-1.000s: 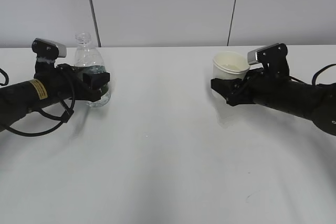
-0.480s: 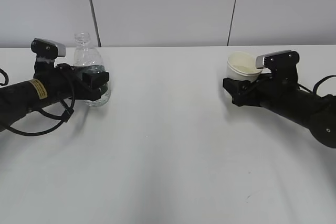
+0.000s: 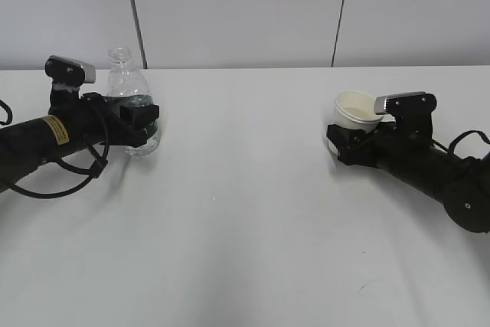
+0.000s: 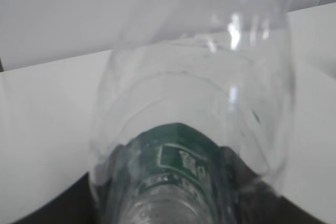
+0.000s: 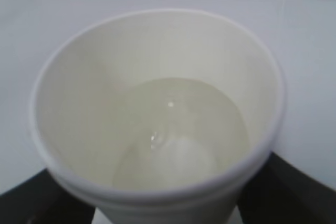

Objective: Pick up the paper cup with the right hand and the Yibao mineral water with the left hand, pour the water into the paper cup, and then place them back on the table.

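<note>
Paper cup (image 3: pixel 357 109) clamped in right tool (image 3: pixel 342 142), apparently.

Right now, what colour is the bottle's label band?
Dark green with white print, on the bottle; clearest in the left wrist view.

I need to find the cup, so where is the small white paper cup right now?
In the exterior view the small white paper cup sits on the right side, held between the jaws of the black right gripper, far across the white table from the clear plastic bottle.
</note>
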